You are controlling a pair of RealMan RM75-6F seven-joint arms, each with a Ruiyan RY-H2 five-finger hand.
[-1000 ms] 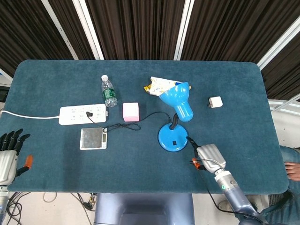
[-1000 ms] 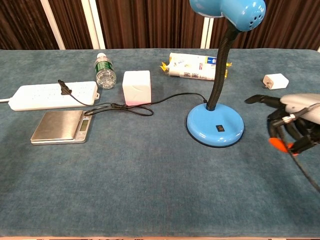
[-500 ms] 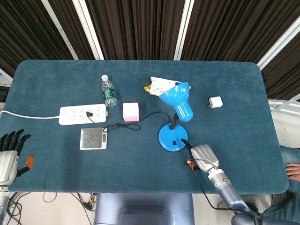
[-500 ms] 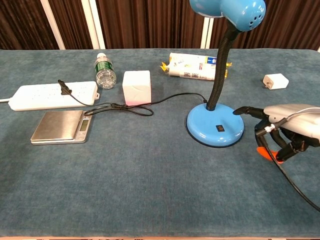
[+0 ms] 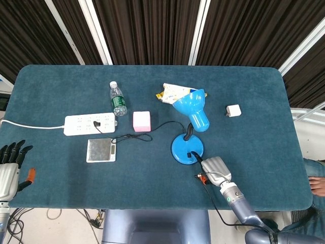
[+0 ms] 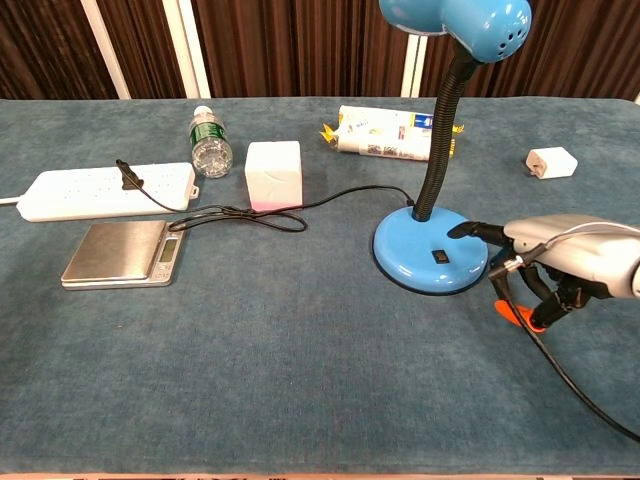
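A blue desk lamp (image 5: 189, 147) (image 6: 430, 250) stands right of the table's middle, its head (image 5: 193, 109) raised on a black gooseneck. My right hand (image 5: 213, 170) (image 6: 555, 265) hovers at the base's right side. One black finger (image 6: 470, 230) stretches out over the base, just right of the small black switch (image 6: 440, 257); the other fingers are curled under. It holds nothing. My left hand (image 5: 10, 165) hovers over the table's left front corner with fingers apart and empty, seen only in the head view.
The lamp's black cord (image 6: 260, 215) runs left to a white power strip (image 5: 89, 123). A small steel scale (image 5: 100, 150), a pink cube (image 5: 141, 121), a water bottle (image 5: 118, 99), a snack packet (image 5: 172, 92) and a white charger (image 5: 233, 111) also lie on the blue table (image 5: 61, 86).
My right hand has slid left towards the lamp, and its outstretched finger now reaches over the base. The left hand has barely moved.
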